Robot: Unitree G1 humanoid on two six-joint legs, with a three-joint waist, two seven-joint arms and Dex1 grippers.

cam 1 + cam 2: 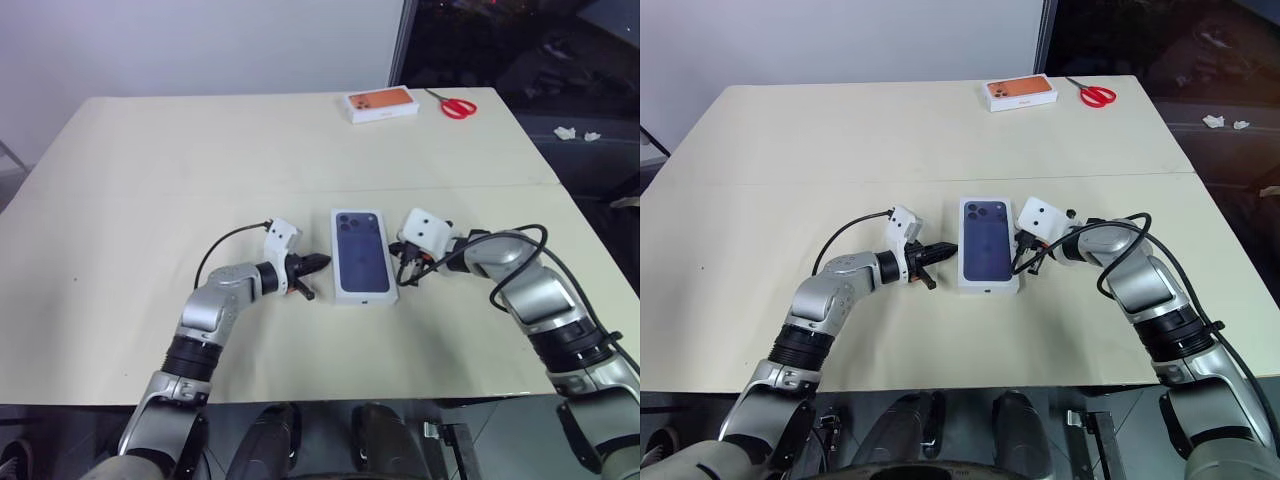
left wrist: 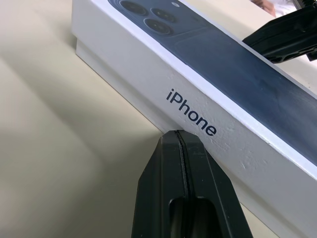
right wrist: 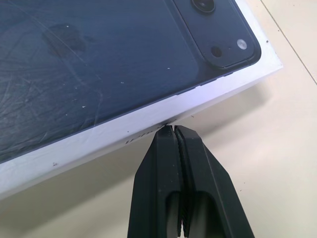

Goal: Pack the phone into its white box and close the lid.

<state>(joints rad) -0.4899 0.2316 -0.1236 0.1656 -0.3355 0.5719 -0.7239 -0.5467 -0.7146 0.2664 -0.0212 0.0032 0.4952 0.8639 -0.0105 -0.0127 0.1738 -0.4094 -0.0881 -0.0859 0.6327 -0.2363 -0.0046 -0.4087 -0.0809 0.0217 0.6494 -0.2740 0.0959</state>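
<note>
- The lid, its top printed with a dark blue phone picture, sits on the white box in the middle of the bench, between the two arms.
- From the left wrist view a sliver of the box's lower wall shows under the lid's skirt at one corner, so I judge the lid nearly seated but perhaps not pressed fully home.
- The phone itself is out of sight; I take it to be inside, though nothing here proves it.
- The left pincer is clenched, fingers pressed together with nothing between them, its tip right at the lid's left long side, touching or a hair off, by the "iPhone" lettering.
- The right pincer is likewise clenched and empty, its tip meeting the lid's right long side.
- So the step in hand looks like the last one: squaring and settling the lid from both sides.
- The next move, as I read it, calls for an even press down on the lid's top, or a gentle squeeze from both sides together, so the lid slides down without cocking.
- Pushing from one side alone would likely skid the whole box across the smooth bench.
- An orange-printed box and red scissors lie at the far edge, well apart and of no concern.
</note>
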